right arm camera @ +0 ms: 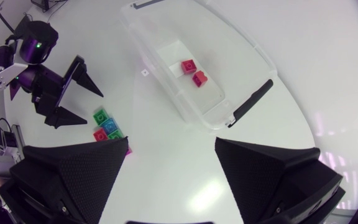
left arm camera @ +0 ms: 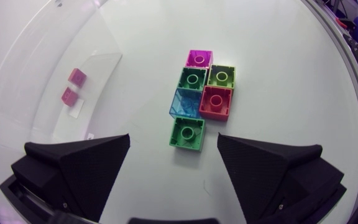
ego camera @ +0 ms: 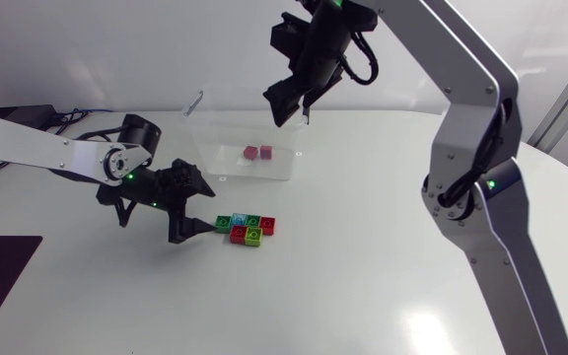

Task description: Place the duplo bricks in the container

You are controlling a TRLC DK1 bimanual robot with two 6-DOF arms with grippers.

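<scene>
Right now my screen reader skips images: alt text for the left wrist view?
Open left gripper poised over six clustered duplo bricks on a white table, the nearest green. Beside them, a clear container holds two pink bricks.

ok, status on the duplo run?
Left gripper open, low beside the six loose bricks. Right gripper open, raised by the container. Two bricks already inside. Nothing blocking.
</scene>
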